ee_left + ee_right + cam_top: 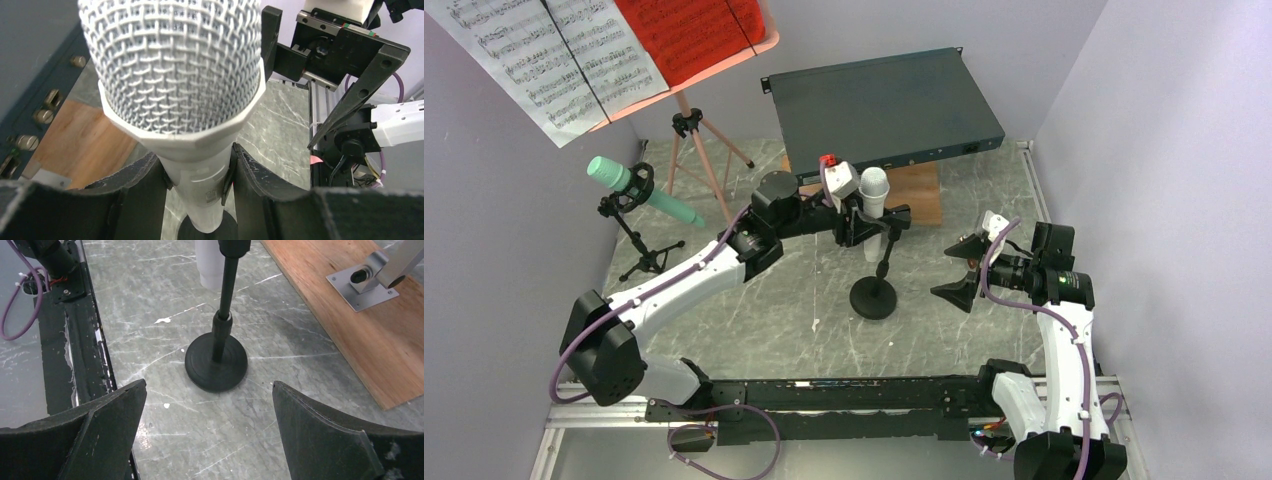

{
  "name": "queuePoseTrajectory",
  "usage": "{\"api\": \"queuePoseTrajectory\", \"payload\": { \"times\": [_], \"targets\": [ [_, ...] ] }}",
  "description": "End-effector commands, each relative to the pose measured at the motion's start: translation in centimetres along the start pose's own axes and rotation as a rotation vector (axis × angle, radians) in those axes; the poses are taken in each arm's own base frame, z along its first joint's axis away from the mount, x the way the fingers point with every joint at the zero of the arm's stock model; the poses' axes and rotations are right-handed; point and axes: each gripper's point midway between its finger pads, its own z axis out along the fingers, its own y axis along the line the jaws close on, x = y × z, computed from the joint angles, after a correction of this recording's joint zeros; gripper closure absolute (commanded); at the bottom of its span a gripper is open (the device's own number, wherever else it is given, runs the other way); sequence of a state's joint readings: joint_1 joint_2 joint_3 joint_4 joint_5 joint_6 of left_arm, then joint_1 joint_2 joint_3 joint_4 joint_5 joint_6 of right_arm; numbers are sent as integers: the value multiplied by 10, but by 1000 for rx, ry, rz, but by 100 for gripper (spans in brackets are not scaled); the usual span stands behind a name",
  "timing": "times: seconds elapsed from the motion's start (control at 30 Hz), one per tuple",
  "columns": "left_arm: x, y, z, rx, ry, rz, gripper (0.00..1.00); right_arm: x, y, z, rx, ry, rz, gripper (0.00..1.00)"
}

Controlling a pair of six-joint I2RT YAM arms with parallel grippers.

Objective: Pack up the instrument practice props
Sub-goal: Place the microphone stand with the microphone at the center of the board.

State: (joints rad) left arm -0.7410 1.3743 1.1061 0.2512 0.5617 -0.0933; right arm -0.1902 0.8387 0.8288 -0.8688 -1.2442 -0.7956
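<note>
Tabletop (759, 322) grey marble | walls (1144, 100) lavender | left tool (874, 225) grasping microphone (874, 186) | right tool (962, 268) released

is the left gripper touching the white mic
Touching. The left wrist view shows the left gripper clamping the white microphone, fingers pressing both sides of its handle.

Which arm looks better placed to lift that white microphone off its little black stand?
The left arm: its jaws clasp the white microphone just below its mesh head. The right arm sits off to the side, jaws wide open, facing the stand's round base.
</note>
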Motion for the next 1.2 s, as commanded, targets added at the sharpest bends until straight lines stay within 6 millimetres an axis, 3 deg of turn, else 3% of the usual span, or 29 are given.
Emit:
{"api": "queuePoseTrajectory", "payload": {
  "times": [0.0,0.33,0.43,0.67,0.8,1.07,1.17],
  "targets": [
    [-66,-14,10,22,-216,175,100,-9,5,2,-42,-36,-52,1],
    [-27,-15,11,32,-137,195,100,-8,6,2,-44,-33,-55,1],
    [-20,-14,7,16,-117,176,84,-8,6,2,-46,-34,-54,1],
    [-14,-2,-7,-112,-105,74,31,-8,6,2,-43,-32,-58,1],
    [-16,-2,-18,-142,-115,60,18,-8,7,2,-42,-31,-61,1],
    [-15,-15,-45,-152,-107,60,9,-6,9,2,-52,-35,-89,1],
    [-20,-19,-57,-163,-146,59,1,-4,14,4,-87,-55,-150,1]
  ]
}}
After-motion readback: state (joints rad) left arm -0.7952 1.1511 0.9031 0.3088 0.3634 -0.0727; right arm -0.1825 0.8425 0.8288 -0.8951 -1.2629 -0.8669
